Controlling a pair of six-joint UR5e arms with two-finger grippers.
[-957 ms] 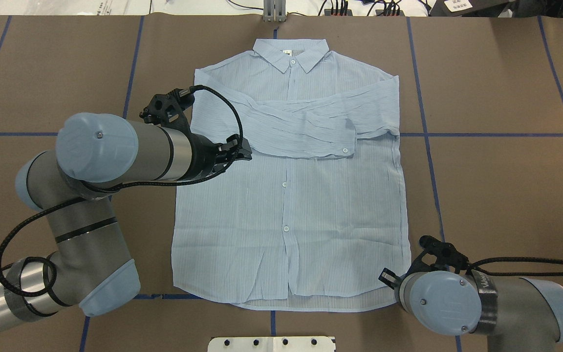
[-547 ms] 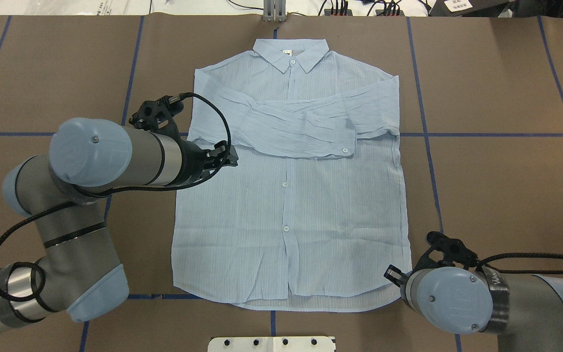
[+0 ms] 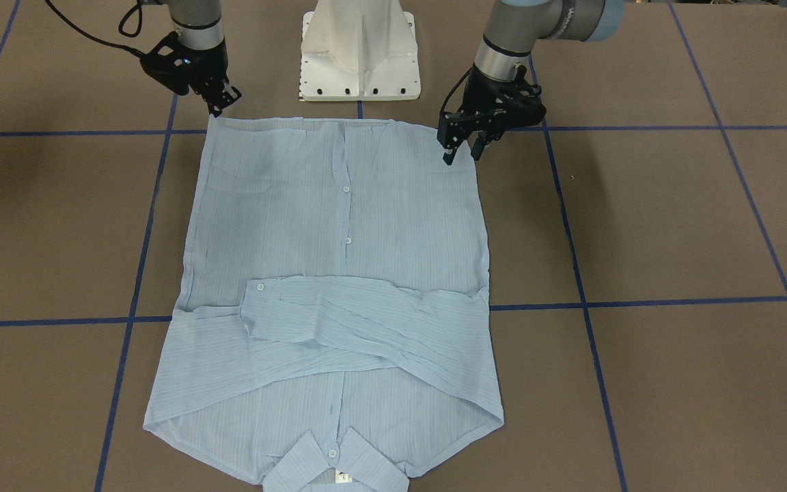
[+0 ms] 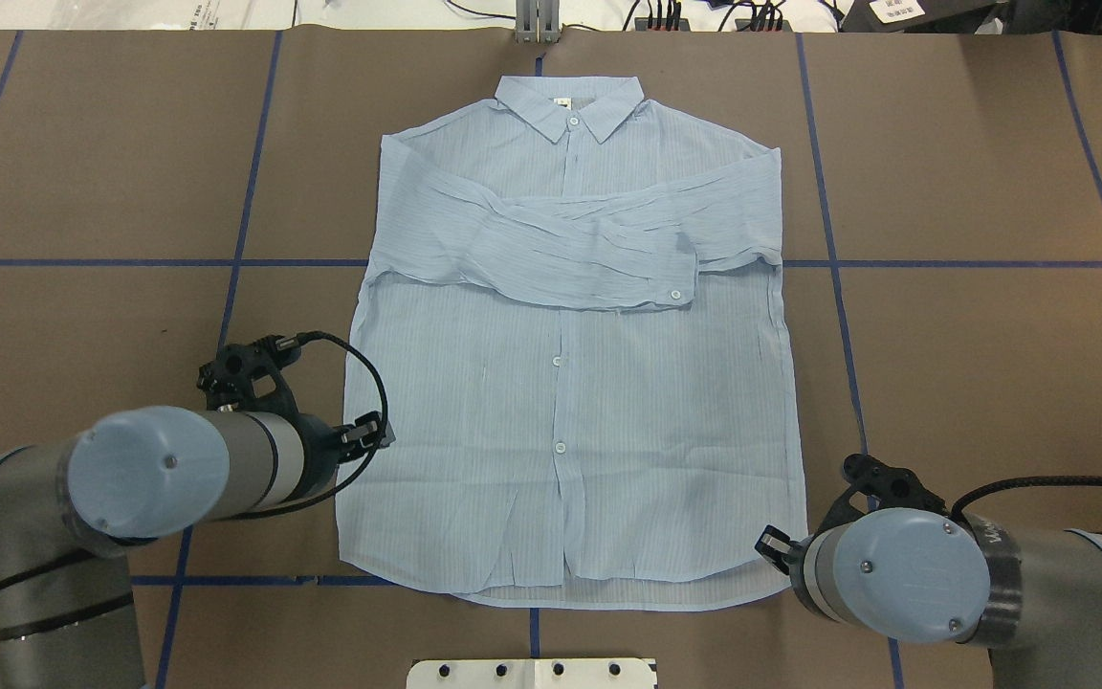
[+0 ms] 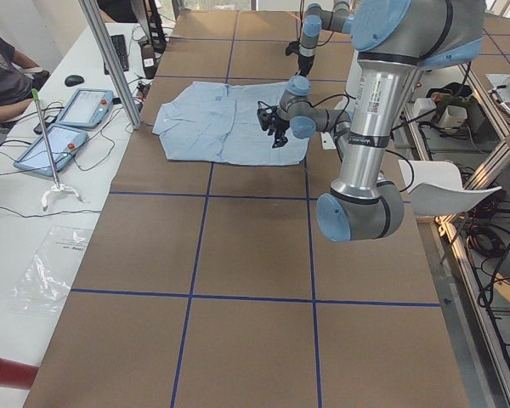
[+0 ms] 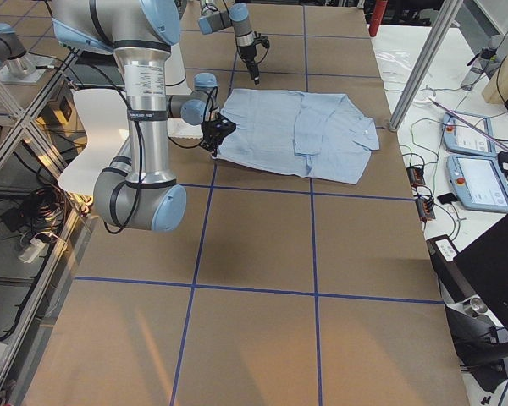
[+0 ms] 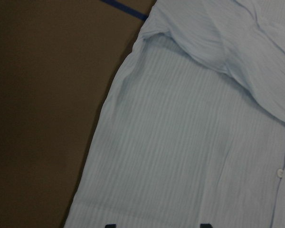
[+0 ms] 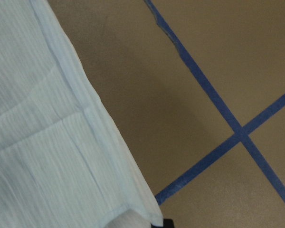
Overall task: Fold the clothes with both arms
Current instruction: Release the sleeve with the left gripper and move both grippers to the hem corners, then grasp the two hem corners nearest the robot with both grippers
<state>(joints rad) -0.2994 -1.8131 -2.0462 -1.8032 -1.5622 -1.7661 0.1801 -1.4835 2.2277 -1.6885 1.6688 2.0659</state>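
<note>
The shirt is coloured light blue, with thin faint stripes and small white buttons. The surface is brown and is crossed by blue lines.

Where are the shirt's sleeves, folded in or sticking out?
Folded in: both sleeves lie crossed over the shirt's chest, while its body lies spread flat on the table.

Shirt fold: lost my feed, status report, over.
Left gripper open above side edge near hem. Right gripper at opposite hem corner, state unclear. Shirt flat, sleeves crossed. Nothing blocking.
</note>
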